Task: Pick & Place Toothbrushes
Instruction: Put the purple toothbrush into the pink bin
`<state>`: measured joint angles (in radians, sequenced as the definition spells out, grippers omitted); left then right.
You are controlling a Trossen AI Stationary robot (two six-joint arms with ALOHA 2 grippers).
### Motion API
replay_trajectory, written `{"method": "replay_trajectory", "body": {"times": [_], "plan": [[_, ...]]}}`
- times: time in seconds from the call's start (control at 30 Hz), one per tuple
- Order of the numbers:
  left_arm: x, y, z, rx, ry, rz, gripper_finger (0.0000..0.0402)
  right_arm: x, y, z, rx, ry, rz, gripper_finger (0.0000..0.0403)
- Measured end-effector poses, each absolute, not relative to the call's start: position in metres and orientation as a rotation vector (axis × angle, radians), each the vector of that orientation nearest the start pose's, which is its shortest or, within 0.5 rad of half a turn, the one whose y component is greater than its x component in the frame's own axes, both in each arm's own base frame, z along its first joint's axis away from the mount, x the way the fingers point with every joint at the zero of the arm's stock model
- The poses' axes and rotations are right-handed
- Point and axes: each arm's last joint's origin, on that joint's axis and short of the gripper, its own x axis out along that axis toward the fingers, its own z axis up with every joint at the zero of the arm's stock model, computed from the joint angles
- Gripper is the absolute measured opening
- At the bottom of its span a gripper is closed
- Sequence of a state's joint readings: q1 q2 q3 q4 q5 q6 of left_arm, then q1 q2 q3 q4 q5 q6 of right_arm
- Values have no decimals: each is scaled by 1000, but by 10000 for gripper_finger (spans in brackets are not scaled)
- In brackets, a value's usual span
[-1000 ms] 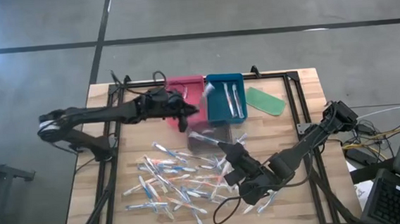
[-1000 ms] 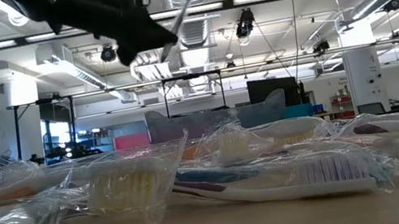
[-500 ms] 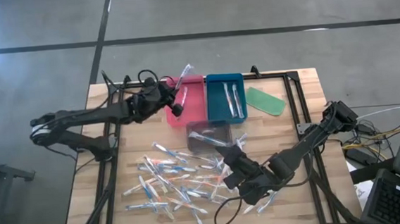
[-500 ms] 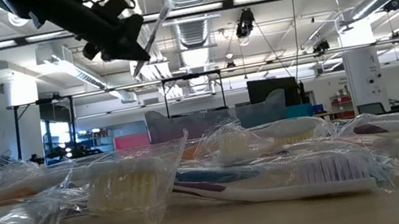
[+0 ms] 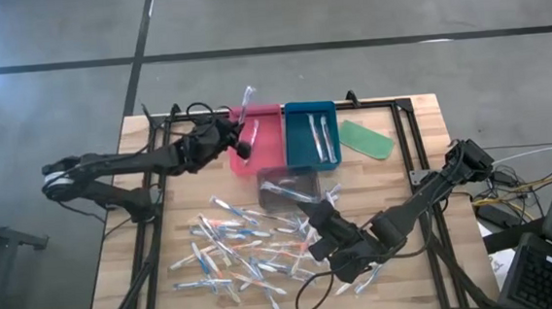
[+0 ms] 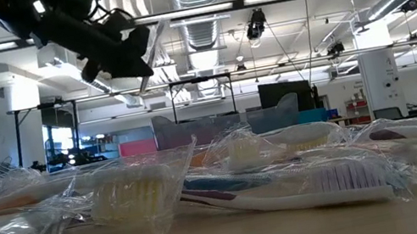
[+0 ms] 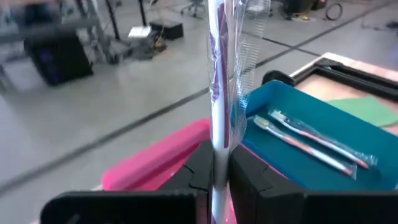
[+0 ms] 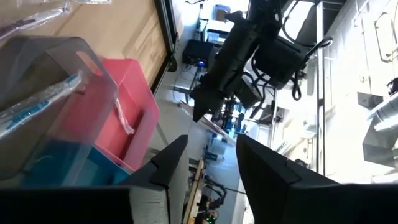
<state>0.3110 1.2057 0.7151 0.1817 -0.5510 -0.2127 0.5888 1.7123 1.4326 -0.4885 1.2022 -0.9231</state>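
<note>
From above, the left pincer [image 5: 243, 137] hangs over the near-left edge of the pink tray [image 5: 265, 141], clamped on a wrapped toothbrush [image 5: 245, 106] that sticks up and away from it. The blue tray [image 5: 311, 134] beside it holds two toothbrushes [image 5: 320, 138]; a clear tray [image 5: 289, 187] sits in front of both. The green oblong piece [image 5: 366, 138] lies to the right of the blue tray. A big scatter of loose toothbrushes [image 5: 234, 255] covers the front half of the desk [image 5: 432, 290], so most of the job looks undone. The right pincer [image 5: 317, 213] is held high at the right edge of that scatter, just in front of the clear tray.

From desk level, wrapped brushes [image 6: 289, 180] fill the foreground, and the left pincer [image 6: 132, 49] is raised high with the brush angled upward.

The left wrist camera shows the fingers [image 7: 202, 165] closed on the handle of the held toothbrush [image 7: 217, 81], with the pink tray [image 7: 155, 165] below and the two brushes [image 7: 311, 140] in the blue tray [image 7: 348, 134].

The right wrist camera shows its fingers [image 8: 264, 165] spread apart, holding nothing, and at least one brush [image 8: 37, 102] inside the clear tray [image 8: 62, 81].
</note>
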Motion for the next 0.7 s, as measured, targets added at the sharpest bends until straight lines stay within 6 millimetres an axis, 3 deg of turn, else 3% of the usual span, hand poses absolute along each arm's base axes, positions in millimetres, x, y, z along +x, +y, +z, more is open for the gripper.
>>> {"method": "replay_trajectory", "body": {"times": [0.1,0.33,0.53,0.7], "plan": [[240,97,261,-206,241,908,30,319,181,301,-1482,756,-331,117],[236,119,290,-427,366,910,38,317,174,307,-1342,723,-460,96],[241,140,319,-566,493,861,32,307,162,328,-1248,687,-656,75],[255,152,338,-646,624,863,38,287,148,356,-1066,594,-753,59]]}}
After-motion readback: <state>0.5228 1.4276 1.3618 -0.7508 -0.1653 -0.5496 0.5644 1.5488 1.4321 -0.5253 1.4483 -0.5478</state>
